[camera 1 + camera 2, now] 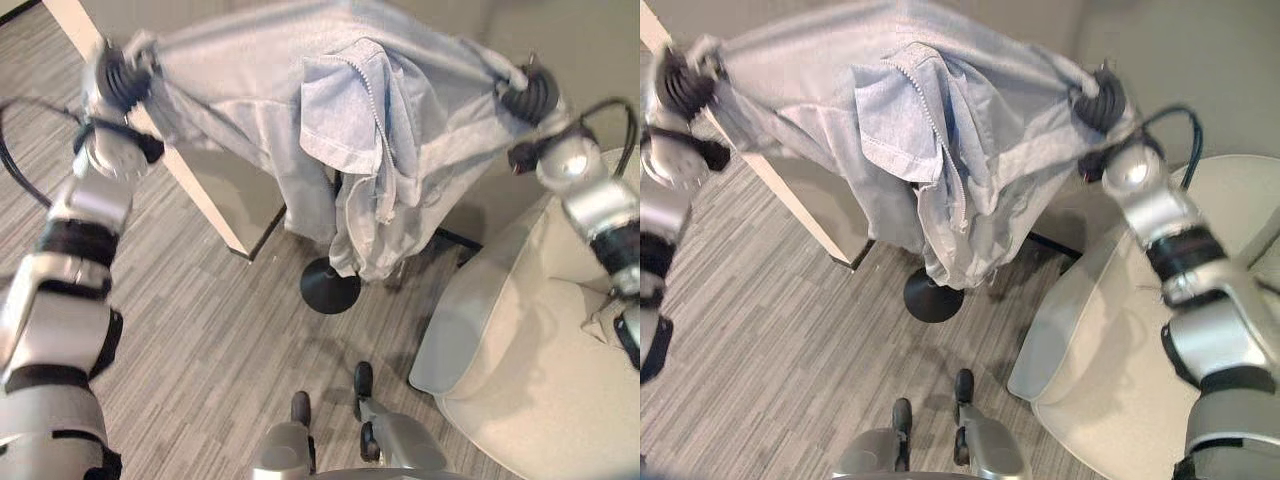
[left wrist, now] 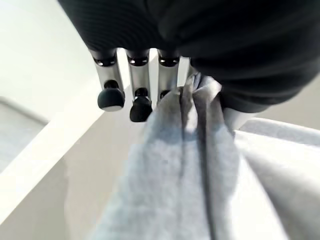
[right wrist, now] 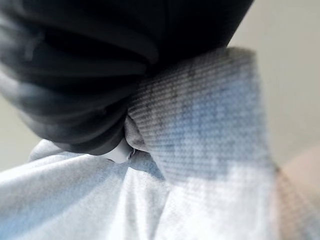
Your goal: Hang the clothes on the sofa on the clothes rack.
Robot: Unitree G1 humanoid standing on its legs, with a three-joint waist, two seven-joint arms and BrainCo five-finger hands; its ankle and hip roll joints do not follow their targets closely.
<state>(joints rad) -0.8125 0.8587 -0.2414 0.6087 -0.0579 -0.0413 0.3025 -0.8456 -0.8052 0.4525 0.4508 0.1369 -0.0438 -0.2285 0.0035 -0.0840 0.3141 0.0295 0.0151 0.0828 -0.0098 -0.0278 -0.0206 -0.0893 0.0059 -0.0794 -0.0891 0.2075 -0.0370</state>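
A light grey zip hoodie hangs stretched between my two hands, draped over the top of a clothes rack whose round black base stands on the floor below it. My left hand is raised at the upper left and pinches one end of the cloth between thumb and fingers. My right hand is raised at the upper right and is shut on the other end. The rack's pole and hooks are hidden under the hoodie.
A beige sofa stands at the right, close to the rack. A white panel or table edge runs diagonally behind the rack at the left. Grey striped floor lies between me and the rack.
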